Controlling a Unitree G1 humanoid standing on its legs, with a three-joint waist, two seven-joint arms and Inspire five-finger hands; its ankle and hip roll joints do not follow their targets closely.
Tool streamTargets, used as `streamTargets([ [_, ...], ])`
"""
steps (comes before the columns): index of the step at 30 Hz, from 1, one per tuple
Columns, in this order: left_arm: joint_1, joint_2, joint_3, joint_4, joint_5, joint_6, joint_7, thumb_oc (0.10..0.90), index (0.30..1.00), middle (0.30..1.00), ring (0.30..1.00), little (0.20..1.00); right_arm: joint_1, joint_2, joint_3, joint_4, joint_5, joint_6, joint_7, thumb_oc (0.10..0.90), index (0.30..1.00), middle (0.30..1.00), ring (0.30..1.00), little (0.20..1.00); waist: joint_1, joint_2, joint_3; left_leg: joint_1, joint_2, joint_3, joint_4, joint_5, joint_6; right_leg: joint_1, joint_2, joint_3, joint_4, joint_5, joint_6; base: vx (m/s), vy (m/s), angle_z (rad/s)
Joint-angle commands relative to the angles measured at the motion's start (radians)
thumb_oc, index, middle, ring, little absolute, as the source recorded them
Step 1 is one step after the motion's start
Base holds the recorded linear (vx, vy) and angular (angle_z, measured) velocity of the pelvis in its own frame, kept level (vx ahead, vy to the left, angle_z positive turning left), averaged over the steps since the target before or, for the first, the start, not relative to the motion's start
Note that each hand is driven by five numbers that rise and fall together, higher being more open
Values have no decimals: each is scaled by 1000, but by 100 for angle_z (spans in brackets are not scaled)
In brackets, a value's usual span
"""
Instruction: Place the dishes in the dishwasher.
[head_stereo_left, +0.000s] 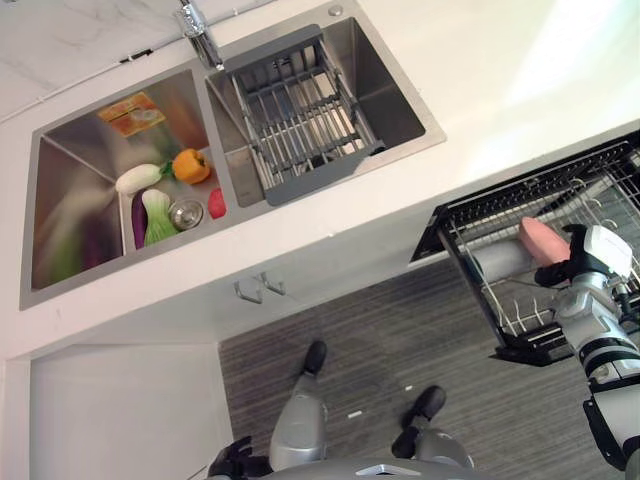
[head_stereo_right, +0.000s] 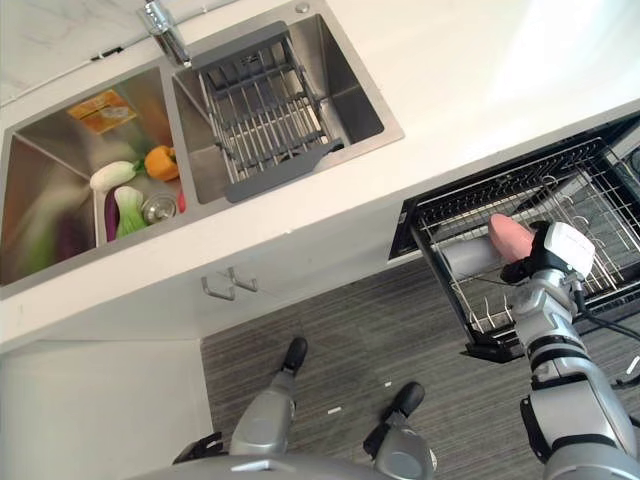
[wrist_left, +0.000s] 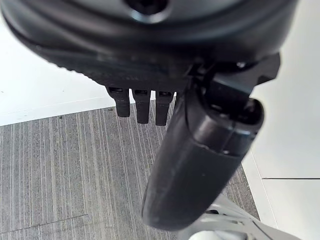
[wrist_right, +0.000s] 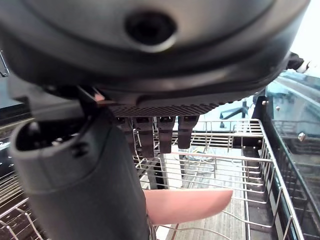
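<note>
My right hand (head_stereo_left: 572, 262) at right edge of frame, over pulled-out black wire dishwasher rack (head_stereo_left: 520, 215). Fingers and thumb curled around pink oval dish (head_stereo_left: 541, 239), held above rack wires; I think it's not touching them, hard to judge. My left hand (wrist_left: 150, 60) hangs over grey striped floor (wrist_left: 60, 165), fingers relaxed, empty. Steel double sink (head_stereo_left: 110, 150) upper left holds vegetables.

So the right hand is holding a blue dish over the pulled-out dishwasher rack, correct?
Not quite: the dish is pink, not blue, as the right eye view shows. The rest holds: the right hand holds it over the pulled-out dishwasher rack.
</note>
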Motion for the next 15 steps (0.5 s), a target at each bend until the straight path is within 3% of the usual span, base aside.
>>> streamTargets([
  [1, -8, 34, -86, 72, -51, 0, 26, 800, 900, 900, 900, 900, -89, -119, -22, -72, 21, -18, -74, 800, 900, 900, 900, 900, -3, -8, -55, 30, 15, 125, -4, -28, 19, -18, -55, 122, 58, -134, 37, 30, 16, -7],
  [3, -10, 33, -78, 77, -54, 3, 25, 800, 900, 900, 900, 900, -89, -129, -27, -96, 22, -18, -70, 800, 900, 900, 900, 900, -4, -14, -57, 44, 18, 133, -4, -35, 22, -15, -55, 134, 58, -134, 37, 42, 21, -19],
  [4, -8, 38, -50, 82, -53, 9, 24, 800, 900, 900, 900, 900, -55, -163, -69, -246, 11, -16, -70, 800, 900, 900, 900, 900, -28, -31, -70, 87, 25, 160, 0, -65, 34, -8, -56, 170, 65, -135, 37, 40, 21, -35],
  [7, -7, 44, -35, 89, -47, 16, 18, 800, 900, 900, 900, 900, 7, -178, -126, -321, 4, -13, -62, 800, 900, 900, 900, 900, -38, -43, -86, 112, 27, 174, 2, -78, 41, 2, -57, 185, 67, -135, 38, 78, 2, -50],
  [15, -13, 54, 15, 77, -39, 34, 1, 800, 900, 900, 900, 900, 248, -177, -485, -401, 125, -24, -166, 800, 900, 900, 900, 900, -111, -54, -151, 214, 48, 230, 0, -135, 57, 30, -42, 247, 79, -147, 42, 80, 19, -26],
])
